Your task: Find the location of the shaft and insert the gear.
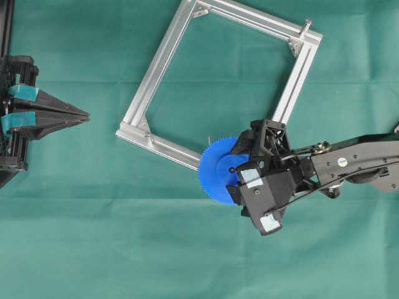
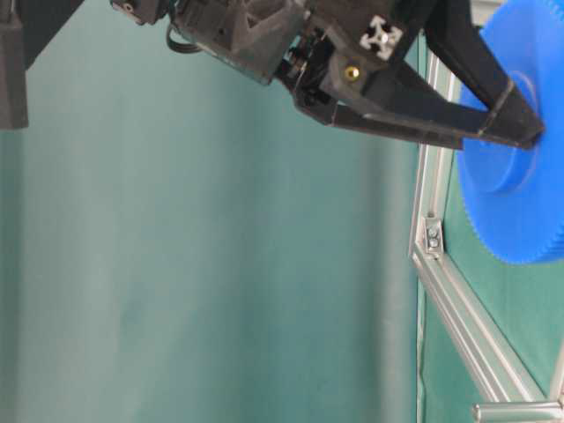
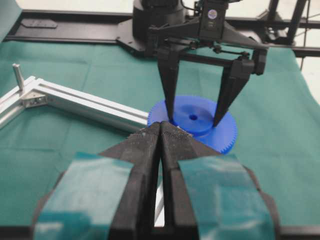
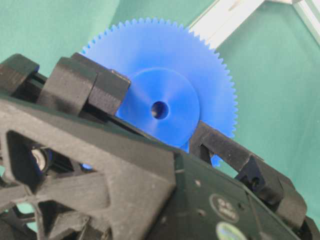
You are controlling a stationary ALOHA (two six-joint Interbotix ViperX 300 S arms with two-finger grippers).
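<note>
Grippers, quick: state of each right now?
Left gripper: shut, holding nothing.
Right gripper: fingers on either side of the gear's raised hub, gripping it.

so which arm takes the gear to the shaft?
Right. The right gripper already straddles the gear's hub, fingers against its sides, and sits beside the frame whose far corner carries the shaft. The left gripper is shut and parked at the left edge.
</note>
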